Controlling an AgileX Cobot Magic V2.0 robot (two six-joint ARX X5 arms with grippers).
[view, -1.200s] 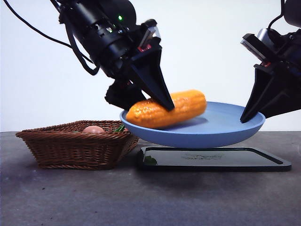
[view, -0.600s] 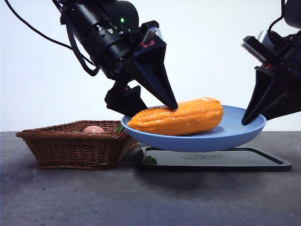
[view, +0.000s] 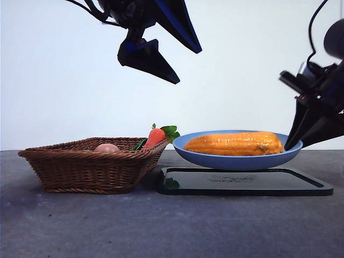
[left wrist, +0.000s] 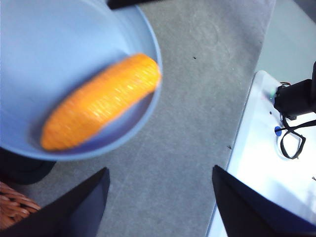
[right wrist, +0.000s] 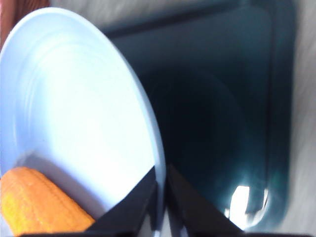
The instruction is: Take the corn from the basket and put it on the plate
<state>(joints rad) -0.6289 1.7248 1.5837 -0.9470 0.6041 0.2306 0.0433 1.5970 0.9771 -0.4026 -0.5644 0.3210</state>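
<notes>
Risen since a moment ago: left gripper [view: 174, 51], jaws spread, empty, high above the basket [view: 88, 164]. Right gripper [right wrist: 162, 190] pinches the plate [view: 234, 159] rim, holding it over the tray [view: 244, 181]. Corn [view: 234, 144] lies released in the plate.

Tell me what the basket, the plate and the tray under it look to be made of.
Basket: brown woven wicker, matte, with visible weave and a braided rim. Plate: probably light-blue plastic, smooth with an even soft sheen. Tray: black and glossy, mirroring the light, likely plastic or lacquered; the look leaves that open.
</notes>
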